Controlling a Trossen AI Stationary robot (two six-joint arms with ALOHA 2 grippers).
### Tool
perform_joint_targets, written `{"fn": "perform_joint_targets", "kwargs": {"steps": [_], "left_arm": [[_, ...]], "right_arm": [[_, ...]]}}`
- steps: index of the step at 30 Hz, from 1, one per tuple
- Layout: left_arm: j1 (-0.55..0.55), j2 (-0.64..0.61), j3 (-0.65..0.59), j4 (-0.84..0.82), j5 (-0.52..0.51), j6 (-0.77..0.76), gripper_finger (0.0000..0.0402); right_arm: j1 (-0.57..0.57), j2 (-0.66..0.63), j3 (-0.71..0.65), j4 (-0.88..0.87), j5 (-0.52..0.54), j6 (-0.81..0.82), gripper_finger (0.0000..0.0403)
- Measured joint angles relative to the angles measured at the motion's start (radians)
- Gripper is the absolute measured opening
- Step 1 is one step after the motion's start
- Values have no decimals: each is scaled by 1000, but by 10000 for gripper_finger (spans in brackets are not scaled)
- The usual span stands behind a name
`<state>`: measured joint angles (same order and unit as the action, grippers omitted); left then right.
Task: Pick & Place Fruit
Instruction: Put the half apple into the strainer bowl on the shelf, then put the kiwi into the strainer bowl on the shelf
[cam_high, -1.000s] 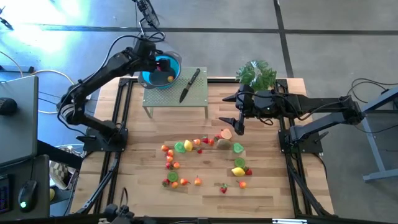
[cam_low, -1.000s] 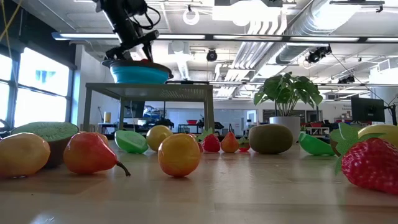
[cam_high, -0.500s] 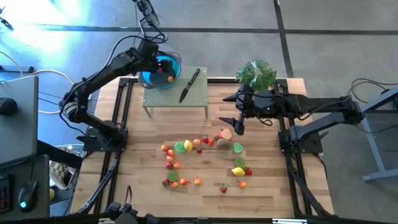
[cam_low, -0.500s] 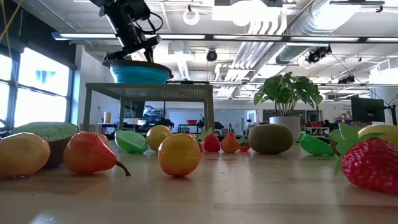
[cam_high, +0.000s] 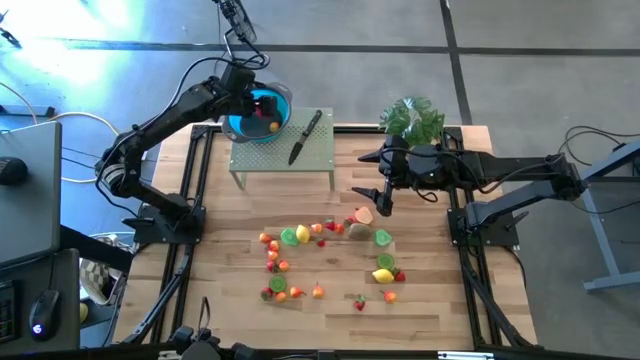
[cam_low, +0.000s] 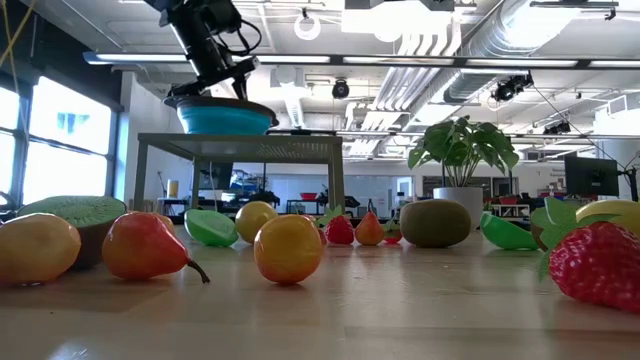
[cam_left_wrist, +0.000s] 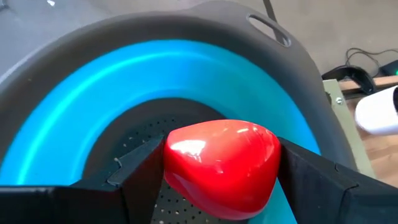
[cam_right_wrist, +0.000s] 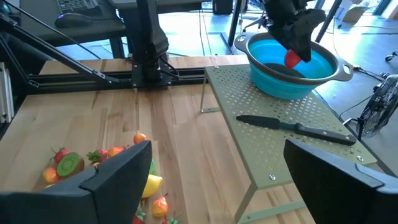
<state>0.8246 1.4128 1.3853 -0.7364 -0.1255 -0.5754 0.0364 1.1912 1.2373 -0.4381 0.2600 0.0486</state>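
Red fruit (cam_left_wrist: 221, 168) in left gripper (cam_left_wrist: 217, 171) over blue bowl (cam_left_wrist: 124, 87)

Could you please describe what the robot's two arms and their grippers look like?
Both arms are dark, almost black, built of slim jointed segments with rounded joint housings. The left arm rises from a black base on the table's left frame, the right arm from one on the right frame. The left gripper and right gripper each end in two flat, angular matte black fingers. No markings are readable.

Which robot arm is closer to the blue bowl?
The left. Its gripper hangs right over the blue bowl, holding a red fruit. The right gripper is far off, above the fruit pile on the table.
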Motion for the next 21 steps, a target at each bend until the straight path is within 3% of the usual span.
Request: {"fn": "perform_joint_targets", "kwargs": {"steps": [4,12,18,21], "left_arm": [[0,0,0,0,6,-1,281],[0,0,0,1,6,-9,352],[0,0,0,1,13,-71,360],[0,-1,0,2,72,-36,360]], "right_arm": [[0,0,0,0,0,0,358],[0,0,0,0,0,-18,358],[0,0,0,0,0,-19,358],[0,0,0,0,0,-16,358]]}}
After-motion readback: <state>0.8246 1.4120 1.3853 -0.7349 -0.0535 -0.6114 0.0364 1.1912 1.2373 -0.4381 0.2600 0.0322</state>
